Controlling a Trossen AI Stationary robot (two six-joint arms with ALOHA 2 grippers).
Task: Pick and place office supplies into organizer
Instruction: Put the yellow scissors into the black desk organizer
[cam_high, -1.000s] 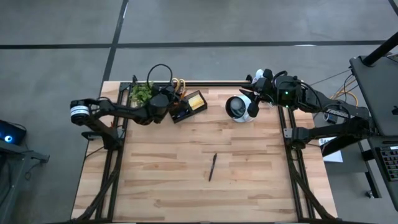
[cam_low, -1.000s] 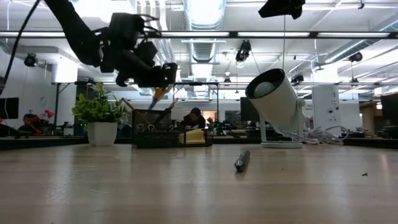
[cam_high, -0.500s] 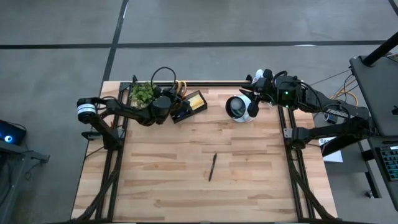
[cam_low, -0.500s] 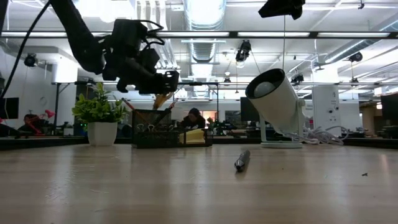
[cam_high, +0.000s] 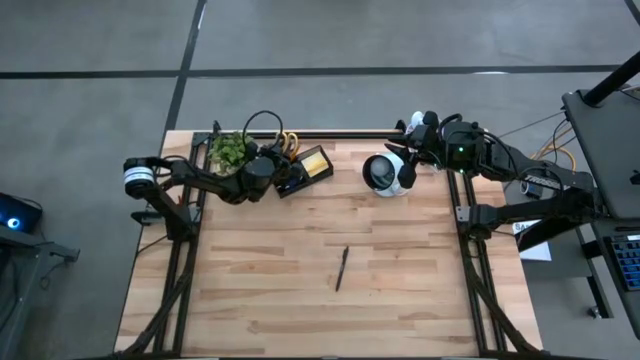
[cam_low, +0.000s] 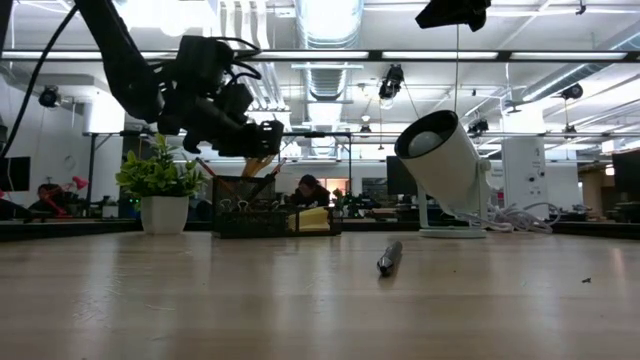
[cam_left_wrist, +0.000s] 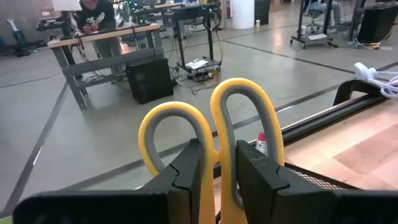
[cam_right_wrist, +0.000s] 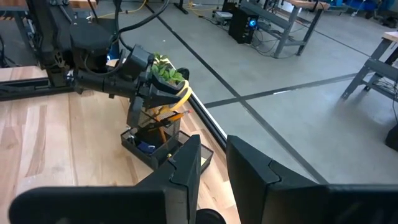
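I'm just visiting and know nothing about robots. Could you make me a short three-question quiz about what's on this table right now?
1. True or false: the left gripper is shut on the scissors.
2. Which item lies loose in the middle of the table? A) a pen B) a stapler C) a ruler
3. Fill in: the organizer sits at the table's far edge beside a small green ____.

Key
1. True: its fingers clamp the yellow handles, over the organizer.
2. A: the pen lies alone on the wood, touching nothing.
3. Plant. The right gripper waits at the far right corner, near the white lamp.
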